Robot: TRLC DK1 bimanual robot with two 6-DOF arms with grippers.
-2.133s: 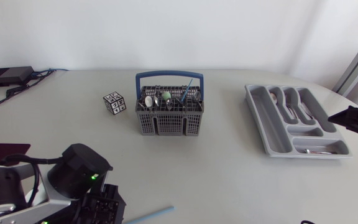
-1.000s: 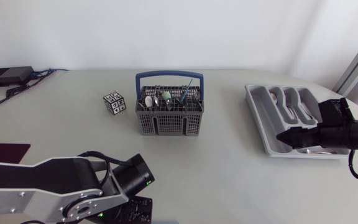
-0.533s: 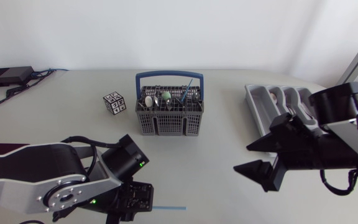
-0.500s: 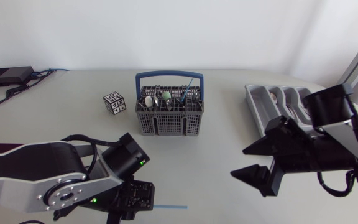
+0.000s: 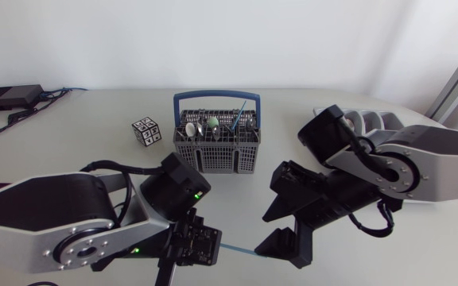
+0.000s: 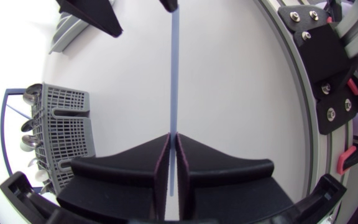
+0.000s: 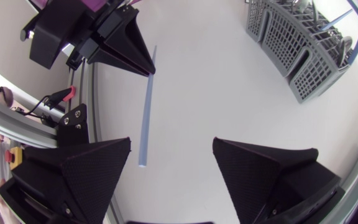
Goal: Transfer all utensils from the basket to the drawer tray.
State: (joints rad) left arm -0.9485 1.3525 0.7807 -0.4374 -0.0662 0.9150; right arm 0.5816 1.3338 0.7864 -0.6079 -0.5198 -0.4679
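**Blue stick held between two arms, basket still full**

The left gripper [image 6: 173, 142] is clamped shut on a thin, flat pale blue stick [image 6: 173, 74] – its broad matte black wedges meet on the stick's near end. The stick runs straight out over the smooth white table [image 5: 94, 159]. The right gripper [image 7: 172, 142] is spread wide, with the stick's far end just ahead of one finger and untouched. Behind them stands the grey plastic lattice basket [image 5: 217, 151] with its blue hoop handle. Inside it are upright metal spoons [image 5: 191, 129] and a second slanted blue stick. The grey moulded drawer tray [image 5: 356, 120] is largely hidden by the right arm. A small patterned cube [image 5: 146, 131] sits beside the basket – a black box [image 5: 9, 96] is at the far corner.
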